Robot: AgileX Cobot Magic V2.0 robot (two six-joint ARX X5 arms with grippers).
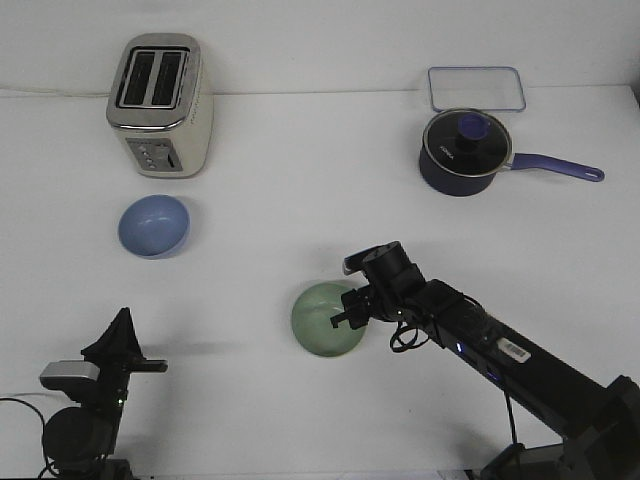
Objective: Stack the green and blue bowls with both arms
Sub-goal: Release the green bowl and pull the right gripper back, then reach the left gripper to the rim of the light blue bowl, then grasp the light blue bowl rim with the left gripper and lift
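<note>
Green bowl [327, 319]: a pale green round bowl sits upright on the white worktop [300, 200], near the middle and toward the robot's side.
Blue bowl [154, 225]: a light blue bowl of like size sits upright well apart from the green one, farther back and to the robot's left, just in front of a cream toaster [160, 105].
Right tool [350, 308]: the black right arm reaches in from the robot's right, and its tip is at the green bowl's rim on the right side. The tool is about half open, but whether it grips the rim cannot be told at this angle.
Left tool [122, 330]: the left arm rests low at the robot's near left corner, its pointed tip aimed upward and holding nothing. Its jaws are shut.
Key relation: the blue bowl lies straight ahead of the left tool, clearly nearer to it than to the right arm. The green bowl belongs to the right arm.
Likely step: releasing the green bowl, with the stacking not yet begun.
Other things: a dark blue saucepan [465, 152] with a long handle, and a clear lid [477, 88] behind it, stand far back on the right, away from both bowls.
</note>
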